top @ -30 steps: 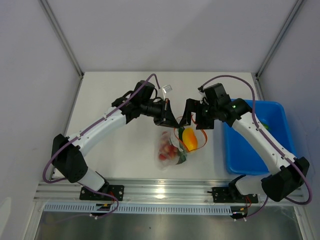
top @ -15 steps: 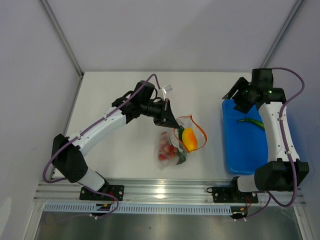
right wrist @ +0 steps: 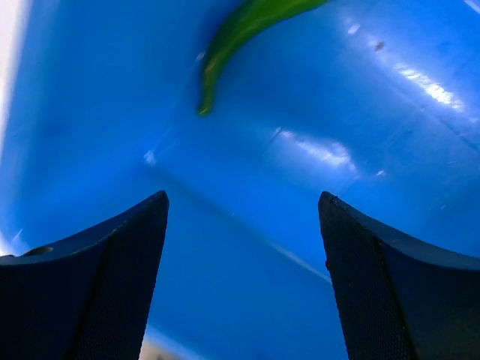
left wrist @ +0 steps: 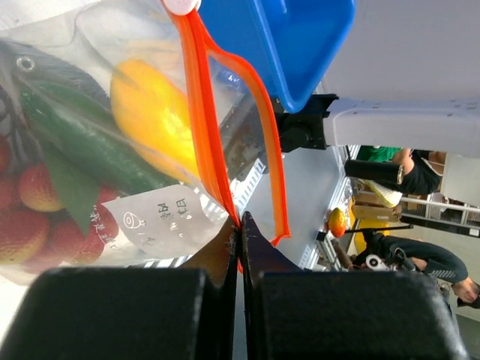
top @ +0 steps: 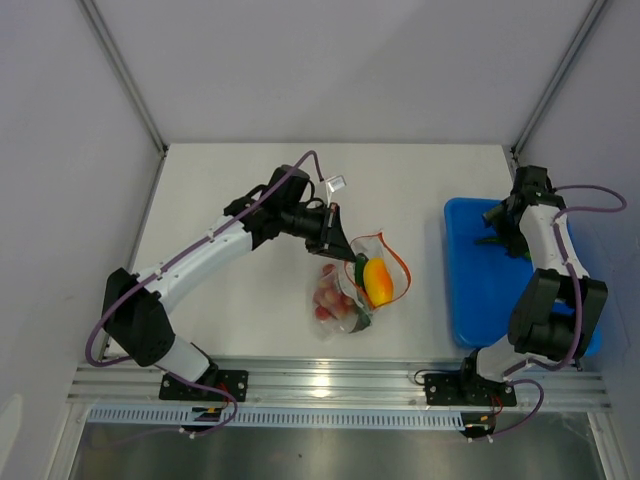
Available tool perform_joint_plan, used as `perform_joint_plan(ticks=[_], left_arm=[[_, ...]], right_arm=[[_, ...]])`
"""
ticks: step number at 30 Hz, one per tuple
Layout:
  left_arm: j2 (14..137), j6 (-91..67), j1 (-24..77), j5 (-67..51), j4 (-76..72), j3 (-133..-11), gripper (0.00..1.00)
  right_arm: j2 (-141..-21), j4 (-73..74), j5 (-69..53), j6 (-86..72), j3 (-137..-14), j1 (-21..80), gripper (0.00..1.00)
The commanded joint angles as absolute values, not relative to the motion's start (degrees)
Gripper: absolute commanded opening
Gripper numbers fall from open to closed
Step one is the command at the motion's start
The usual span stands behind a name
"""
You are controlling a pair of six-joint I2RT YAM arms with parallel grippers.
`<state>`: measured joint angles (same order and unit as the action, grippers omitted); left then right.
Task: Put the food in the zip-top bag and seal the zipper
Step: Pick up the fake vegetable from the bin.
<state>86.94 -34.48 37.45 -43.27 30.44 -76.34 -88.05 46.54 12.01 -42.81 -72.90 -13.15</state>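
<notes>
My wrist views tell most: right gripper (right wrist: 241, 199) spread over the blue bin (right wrist: 352, 112) near the long green pepper (right wrist: 238, 30), outstretched left gripper (left wrist: 240, 225) clamped on the zipper (left wrist: 202, 105).

the left gripper (left wrist: 240, 225) pinches the zipper (left wrist: 214, 150) of the zip-top bag (left wrist: 97, 97) holding fruit (left wrist: 37, 217) and vegetables (left wrist: 154, 112)

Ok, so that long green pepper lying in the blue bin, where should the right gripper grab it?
Probably across its middle, coming straight down from above. The green pepper lies flat on the floor of the blue bin, long and thin, so the open right gripper should span its narrow width.
</notes>
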Motion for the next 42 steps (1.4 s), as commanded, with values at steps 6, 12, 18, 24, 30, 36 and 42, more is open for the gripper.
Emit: perform_joint_plan(ticks=[6, 12, 18, 24, 30, 36, 42], left_arm=[[83.8, -31.0, 37.1, -45.1, 25.9, -72.2, 0.01], [83.8, -31.4, 36.9, -46.7, 23.0, -69.6, 0.01], [84.5, -30.8, 36.7, -48.0, 23.2, -70.9, 0.01], [85.5, -30.2, 36.4, -48.8, 23.8, -72.3, 0.00], [86.1, -30.8, 36.4, -49.8, 22.7, -71.5, 0.01], [86.9, -31.0, 36.3, -50.1, 22.5, -72.0, 0.01], [87.5, -30.8, 35.4, -50.4, 23.0, -72.2, 0.00]], right_arm=[[-90.5, 38.9, 26.9, -53.3, -69.3, -14.5, 0.84], [-95.7, 38.1, 29.4, -54.5, -70.2, -17.4, 0.89], [-99.0, 35.0, 31.2, -56.2, -69.5, -18.5, 0.93], [-101.5, 31.3, 32.8, -56.5, -69.7, -18.5, 0.97], [-105.3, 33.2, 34.4, -58.8, -73.0, -19.0, 0.98], [-108.6, 34.6, 36.1, -59.2, -75.9, -19.3, 0.98], [-111.0, 37.4, 36.6, -57.5, -76.7, -19.2, 0.92]])
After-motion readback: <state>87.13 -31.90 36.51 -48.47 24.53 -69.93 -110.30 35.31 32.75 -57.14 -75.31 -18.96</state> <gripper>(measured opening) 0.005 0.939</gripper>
